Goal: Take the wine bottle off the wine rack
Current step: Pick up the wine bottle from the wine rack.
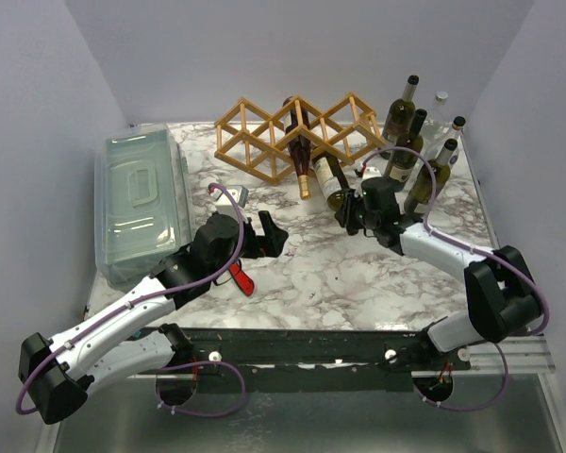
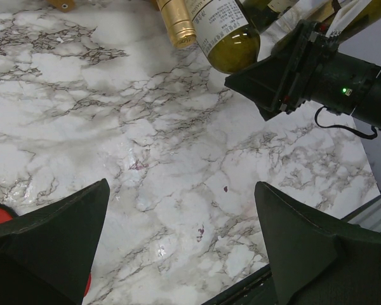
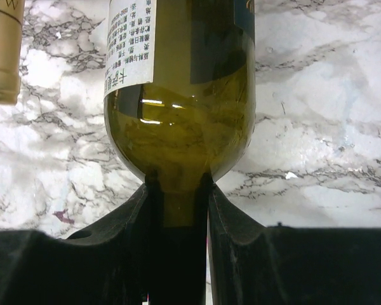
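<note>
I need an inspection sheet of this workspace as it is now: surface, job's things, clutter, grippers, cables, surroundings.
Surface: marble-pattern table, small purple specks.
Job's things: wine rack at the back; green wine bottle lying at its front, neck toward the arms; gold-capped bottle beside it.
Clutter: lidded plastic bin left; standing bottles right; red object.
Grippers: right gripper shut on the green wine bottle's neck; left gripper open, empty.
Cables: purple cables along both arms.
Surroundings: plain walls.

Wine rack (image 1: 281,132) back centre on counter (image 1: 358,283). Bin (image 1: 141,198) left of it, standing bottles (image 1: 415,146) right. One bottle (image 1: 300,151) in rack; wine bottle (image 1: 332,179) just in front.
</note>
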`<state>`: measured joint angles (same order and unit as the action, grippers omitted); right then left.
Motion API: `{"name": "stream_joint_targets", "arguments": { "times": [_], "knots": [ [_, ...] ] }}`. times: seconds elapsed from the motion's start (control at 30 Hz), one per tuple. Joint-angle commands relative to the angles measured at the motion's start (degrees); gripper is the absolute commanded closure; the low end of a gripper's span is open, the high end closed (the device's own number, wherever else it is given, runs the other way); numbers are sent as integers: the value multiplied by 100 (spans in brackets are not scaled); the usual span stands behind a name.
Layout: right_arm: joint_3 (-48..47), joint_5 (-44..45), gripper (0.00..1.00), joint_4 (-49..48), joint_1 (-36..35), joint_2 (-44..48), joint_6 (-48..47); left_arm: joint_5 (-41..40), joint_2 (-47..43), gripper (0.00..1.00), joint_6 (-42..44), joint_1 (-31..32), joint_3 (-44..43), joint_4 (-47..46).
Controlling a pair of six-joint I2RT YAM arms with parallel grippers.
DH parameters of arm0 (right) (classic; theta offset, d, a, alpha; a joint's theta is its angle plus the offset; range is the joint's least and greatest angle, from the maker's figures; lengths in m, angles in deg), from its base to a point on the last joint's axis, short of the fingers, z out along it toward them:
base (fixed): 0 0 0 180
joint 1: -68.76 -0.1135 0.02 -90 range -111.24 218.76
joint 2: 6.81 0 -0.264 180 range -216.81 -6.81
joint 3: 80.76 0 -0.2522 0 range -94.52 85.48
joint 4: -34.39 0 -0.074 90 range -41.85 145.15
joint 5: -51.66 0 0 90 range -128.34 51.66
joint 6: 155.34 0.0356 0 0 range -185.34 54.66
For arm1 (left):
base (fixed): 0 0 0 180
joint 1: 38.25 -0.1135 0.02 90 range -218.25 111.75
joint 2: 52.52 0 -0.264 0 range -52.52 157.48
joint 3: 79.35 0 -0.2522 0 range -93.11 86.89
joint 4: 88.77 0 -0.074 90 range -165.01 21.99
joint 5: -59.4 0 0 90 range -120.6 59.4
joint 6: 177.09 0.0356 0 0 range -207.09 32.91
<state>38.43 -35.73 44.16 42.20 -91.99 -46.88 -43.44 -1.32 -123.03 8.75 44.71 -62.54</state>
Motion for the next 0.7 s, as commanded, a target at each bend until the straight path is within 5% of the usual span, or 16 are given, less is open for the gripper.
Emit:
{"name": "stream_joint_targets", "arguments": {
  "times": [0.0,0.67],
  "knots": [
    [15,3,100,-669,8,596,-188,62,-58,1,55,11,16,-120],
    [126,-862,100,1335,5,1610,-1151,778,-415,1,1071,18,224,-420]
  ]
}}
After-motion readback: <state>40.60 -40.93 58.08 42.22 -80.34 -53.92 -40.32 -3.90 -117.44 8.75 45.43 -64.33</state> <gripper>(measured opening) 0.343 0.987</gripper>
